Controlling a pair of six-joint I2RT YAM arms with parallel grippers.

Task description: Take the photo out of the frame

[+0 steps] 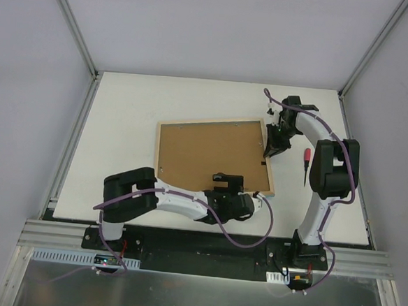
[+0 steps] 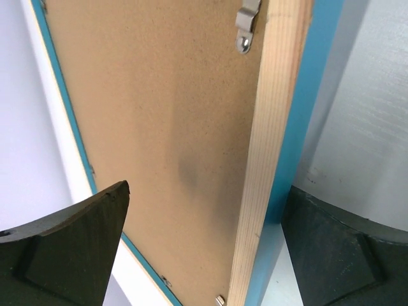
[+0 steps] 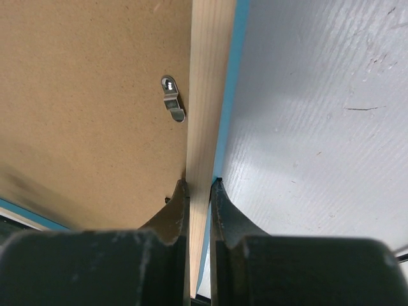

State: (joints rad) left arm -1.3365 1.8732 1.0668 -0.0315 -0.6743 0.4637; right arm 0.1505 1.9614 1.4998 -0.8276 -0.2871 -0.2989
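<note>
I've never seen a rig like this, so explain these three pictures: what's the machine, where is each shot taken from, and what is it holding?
It is two robot arms bolted to a white table, each ending in a two-finger claw. The wide picture looks down from above; the two close-ups come from cameras on the wrists. A picture frame lies face down, its brown backing board up, with a red-handled screwdriver beside it. The right claw pinches the frame's wooden edge near a metal clip. The left claw is open, straddling the frame's edge. The photo itself is not visible.
</note>
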